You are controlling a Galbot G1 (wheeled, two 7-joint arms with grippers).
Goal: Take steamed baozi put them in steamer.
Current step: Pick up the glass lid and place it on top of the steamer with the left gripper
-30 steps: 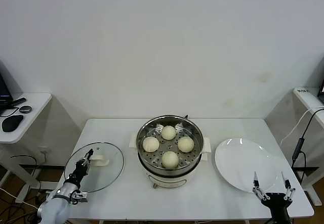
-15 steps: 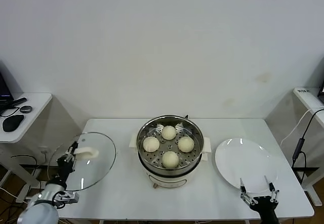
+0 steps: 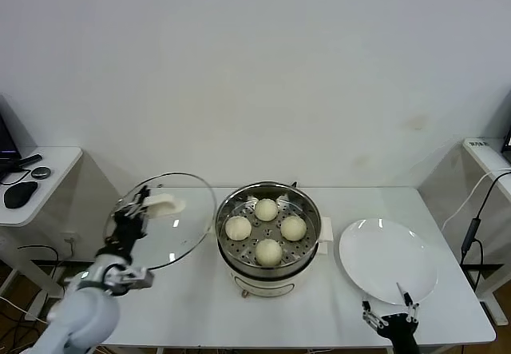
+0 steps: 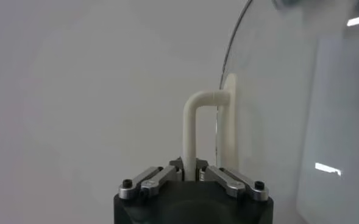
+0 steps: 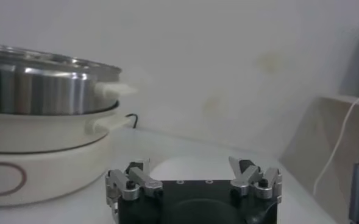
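Several cream-white baozi [image 3: 267, 229] sit on the perforated tray inside the shiny steel steamer [image 3: 303, 252], which stands on a cream-white base at the table's middle. My left gripper [image 3: 134, 207] is shut on the white handle [image 4: 194, 131] of the glass lid [image 3: 172, 238] and holds the lid tilted in the air, left of the steamer. My right gripper [image 3: 390, 312] is open and empty at the table's front edge, just before the white plate [image 3: 388, 259]. In the right wrist view the steamer [image 5: 42, 82] stands off to one side.
The white plate is bare, right of the steamer. A side desk [image 3: 48, 170] with a mouse stands at far left. Another shelf [image 3: 487, 156] and a hanging cable [image 3: 471, 230] are at far right. A wall is behind the table.
My left gripper has lifted the glass lid off the table and carried it up and toward the steamer. My right gripper has drawn back left along the front edge.
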